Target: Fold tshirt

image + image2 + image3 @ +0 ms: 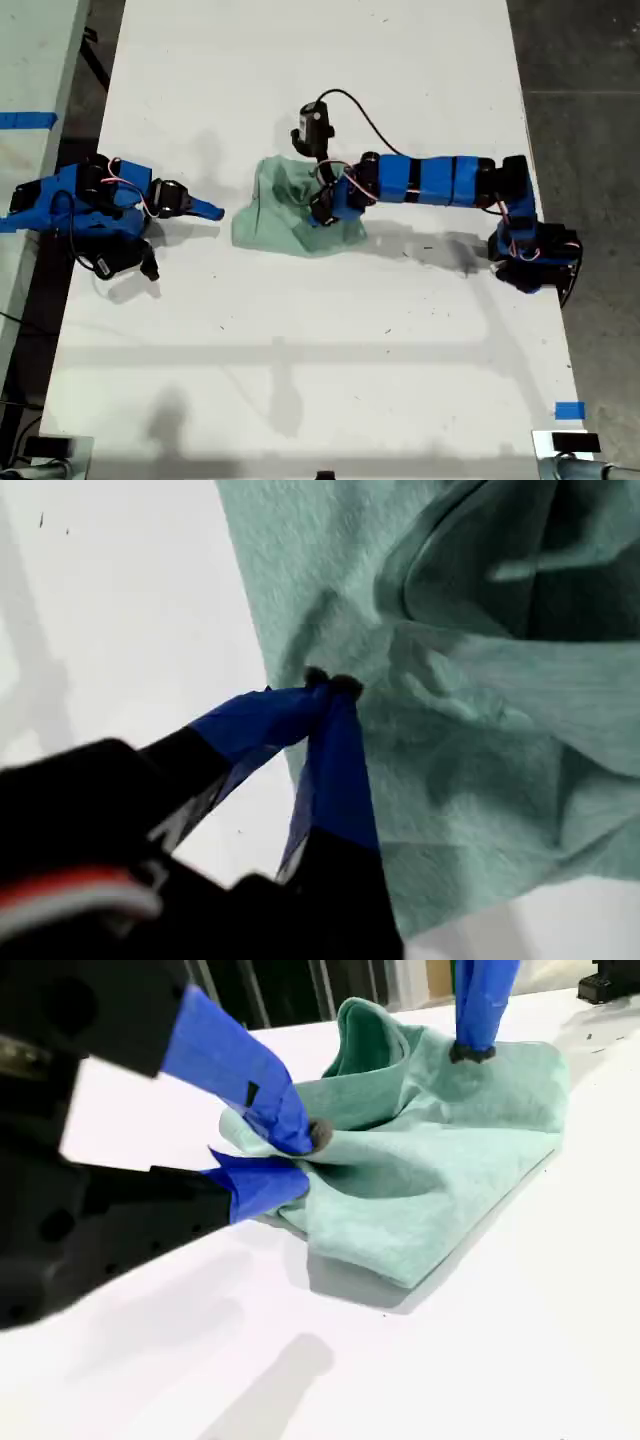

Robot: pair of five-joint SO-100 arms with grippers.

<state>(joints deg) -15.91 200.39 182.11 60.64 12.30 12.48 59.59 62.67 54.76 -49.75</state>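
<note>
Exterior view: the tshirt [290, 215] lies bunched in the middle of the table [300, 380]. First wrist view shows my first gripper [330, 685] closed, apparently nipping cloth, so it should lift slowly. Second wrist view has my second gripper [300, 1155] barely parted and empty beside the hem.

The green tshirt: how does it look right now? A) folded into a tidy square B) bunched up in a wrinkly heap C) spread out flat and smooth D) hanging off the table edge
B: the tshirt sits in a crumpled, wrinkly mound on the white table, with raised folds showing in both wrist views.
</note>
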